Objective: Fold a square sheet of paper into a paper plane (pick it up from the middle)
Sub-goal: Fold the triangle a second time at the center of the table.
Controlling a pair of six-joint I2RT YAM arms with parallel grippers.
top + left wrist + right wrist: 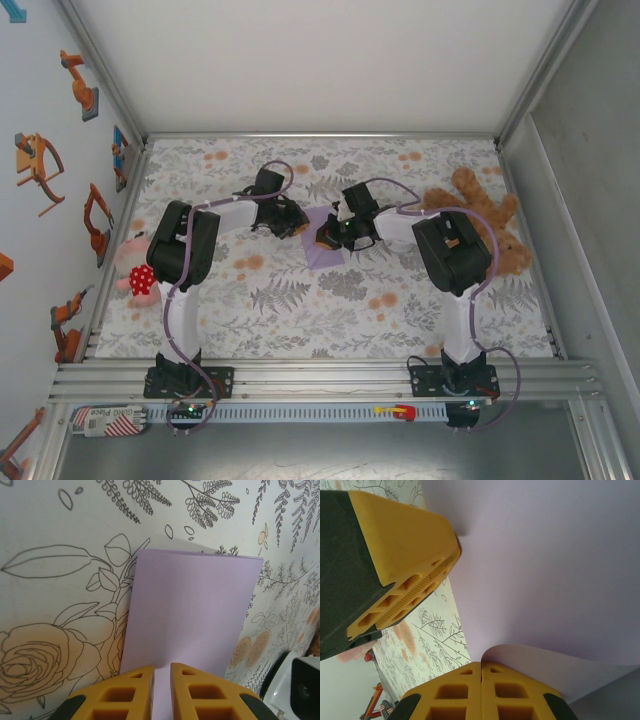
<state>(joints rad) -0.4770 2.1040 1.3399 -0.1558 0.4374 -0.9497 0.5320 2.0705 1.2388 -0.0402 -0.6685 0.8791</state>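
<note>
One flower-patterned tablecloth (300,310); one brown teddy bear (490,225), partly behind the right arm (455,250); one lavender square sheet of paper (190,610) mid-cloth, its middle partly hidden by fingers; two grippers: left gripper (161,667) a slit apart over it, right gripper (481,664) pinching its lifted edge.

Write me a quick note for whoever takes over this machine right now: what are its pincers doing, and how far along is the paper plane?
Left pincer: jaws a slit apart, tips on the square sheet of paper.
Right pincer: shut, apparently pinching a raised edge of the sheet.
Sheet: middle of the tablecloth, between both pincers.
Done: looks folded in half.
To do: every further fold; no plane shape yet.
</note>
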